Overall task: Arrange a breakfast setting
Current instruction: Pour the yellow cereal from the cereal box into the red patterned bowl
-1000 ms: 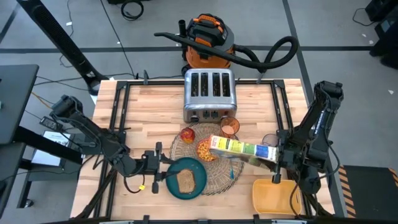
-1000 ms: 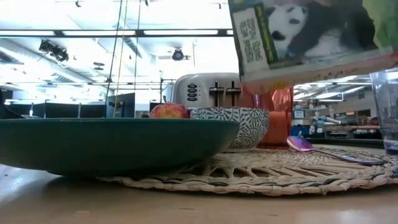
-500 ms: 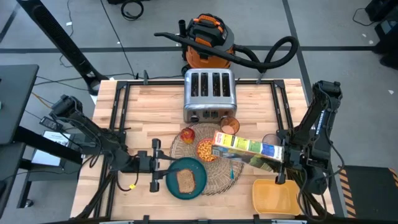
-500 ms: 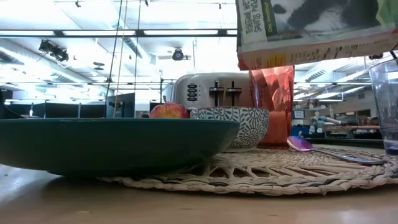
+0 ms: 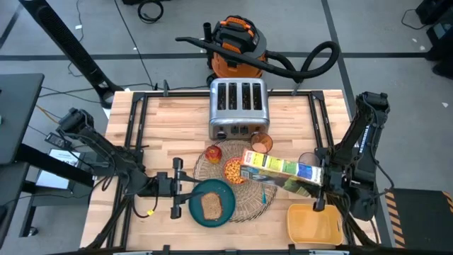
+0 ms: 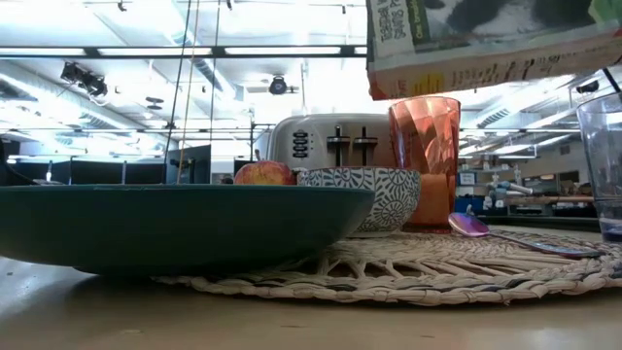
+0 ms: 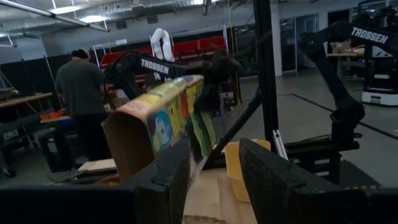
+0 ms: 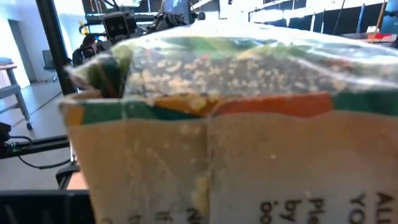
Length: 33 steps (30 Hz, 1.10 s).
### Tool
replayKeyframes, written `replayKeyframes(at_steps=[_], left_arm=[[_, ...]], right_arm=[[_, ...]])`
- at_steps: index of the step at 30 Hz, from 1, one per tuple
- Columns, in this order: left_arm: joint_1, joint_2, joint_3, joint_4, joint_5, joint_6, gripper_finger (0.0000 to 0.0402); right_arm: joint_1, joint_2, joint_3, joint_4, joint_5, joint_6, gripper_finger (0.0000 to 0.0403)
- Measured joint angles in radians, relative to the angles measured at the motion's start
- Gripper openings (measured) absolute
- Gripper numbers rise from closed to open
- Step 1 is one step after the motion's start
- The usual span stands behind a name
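Left gripper — fingers spread, holding nothing; high over the table. Just ahead of it lies the dark teal plate with the toast slice on it, the plate's far edge resting on the woven placemat. Arm stretched flat toward the table's middle; waiting.

Small bowl — holds cereal; sits on the placemat beneath the open end of the cereal box. Apple beside the bowl, on the left gripper's side. Orange cup beyond the bowl, near the toaster.

Cereal box — long axis near level, running from the right gripper out toward the bowl; mouth over the bowl's edge.

Right gripper — clamped on the box's closed end, raised above the table. Judged the nearer arm for any further pour or for carrying the box off.

Yellow tray — on the table below the right gripper, toward the front edge.
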Motion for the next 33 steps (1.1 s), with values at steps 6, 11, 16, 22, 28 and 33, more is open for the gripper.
replayKeyframes(at_steps=[6, 11, 16, 22, 28, 33], left_arm=[[0.000, 0.000, 0.000, -0.033, 0.001, -0.030, 0.0147], [0.000, 0.000, 0.000, -0.034, 0.001, -0.030, 0.0147], [-0.008, 0.000, 0.000, -0.044, 0.004, -0.030, 0.0147], [-0.060, 0.000, 0.000, -0.042, 0.004, -0.030, 0.0147], [-0.114, 0.000, 0.000, -0.035, 0.004, -0.030, 0.0147], [-0.132, 0.000, 0.000, -0.019, 0.005, -0.030, 0.0147]], right_arm=[[-0.018, 0.000, 0.000, 0.332, 0.000, -0.367, 0.0166], [-0.059, -0.001, 0.000, 0.668, -0.088, -0.707, 0.0166], [-0.080, -0.001, 0.000, 0.881, -0.187, -0.910, 0.0166], [-0.067, -0.057, -0.010, 0.925, -0.247, -1.012, 0.0165], [-0.065, -0.183, -0.157, 1.114, -0.360, -1.111, 0.0164], [-0.070, -0.254, -0.352, 1.547, -0.547, -1.323, 0.0164]])
